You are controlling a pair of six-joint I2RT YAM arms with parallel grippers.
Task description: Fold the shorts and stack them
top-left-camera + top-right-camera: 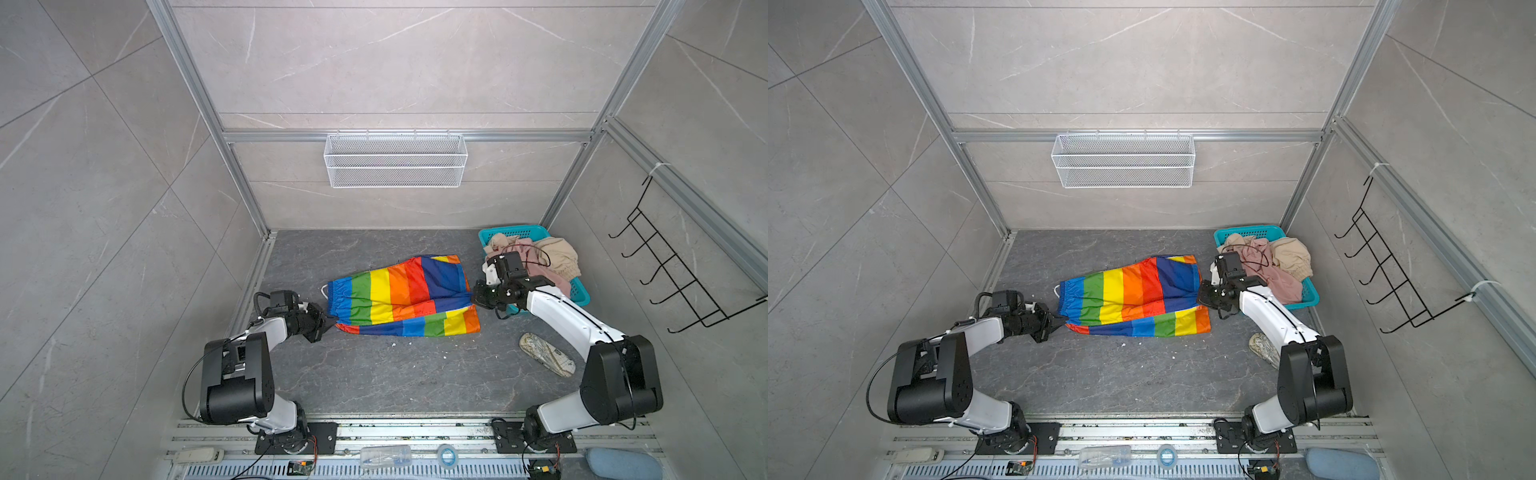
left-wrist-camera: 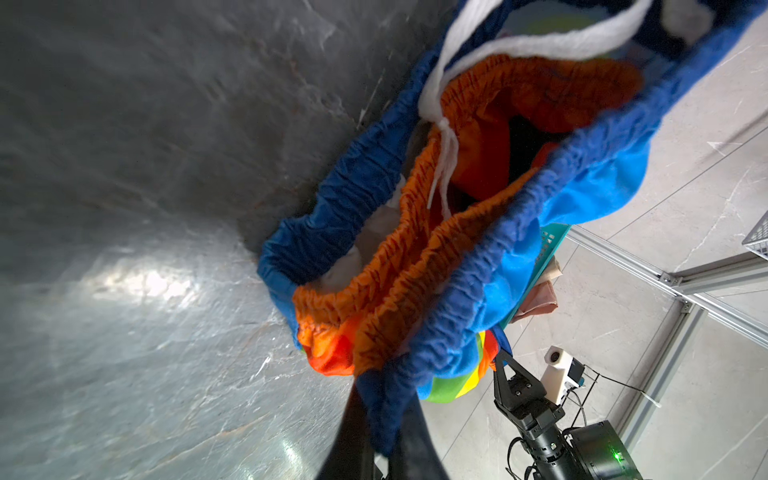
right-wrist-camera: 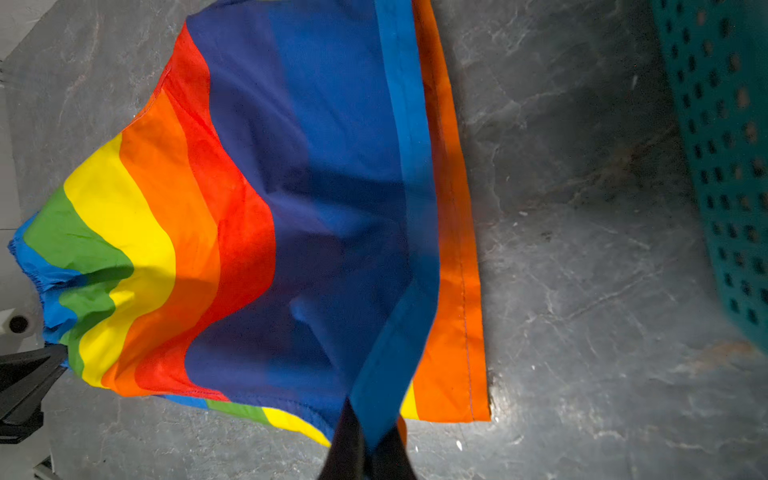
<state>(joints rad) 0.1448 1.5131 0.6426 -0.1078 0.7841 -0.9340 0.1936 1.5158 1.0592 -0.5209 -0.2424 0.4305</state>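
The rainbow-striped shorts (image 1: 399,295) (image 1: 1133,295) lie spread across the middle of the dark table, waistband to the left. My left gripper (image 1: 330,322) (image 2: 386,386) is shut on the blue waistband corner (image 2: 457,249), which is lifted slightly. My right gripper (image 1: 473,295) (image 3: 370,419) is shut on the blue hem of the upper leg (image 3: 399,291), raised over the orange lower leg. The pink shorts (image 1: 552,282) (image 1: 1279,282) and the beige shorts (image 1: 559,253) (image 1: 1291,253) sit crumpled in the teal basket (image 1: 582,295) (image 1: 1250,232) at the back right.
A white mesh basket (image 1: 395,160) hangs on the rear wall. A black hook rack (image 1: 673,266) is fixed to the right wall. A flat patterned object (image 1: 546,353) lies on the table under my right arm. Metal frame rails border the table.
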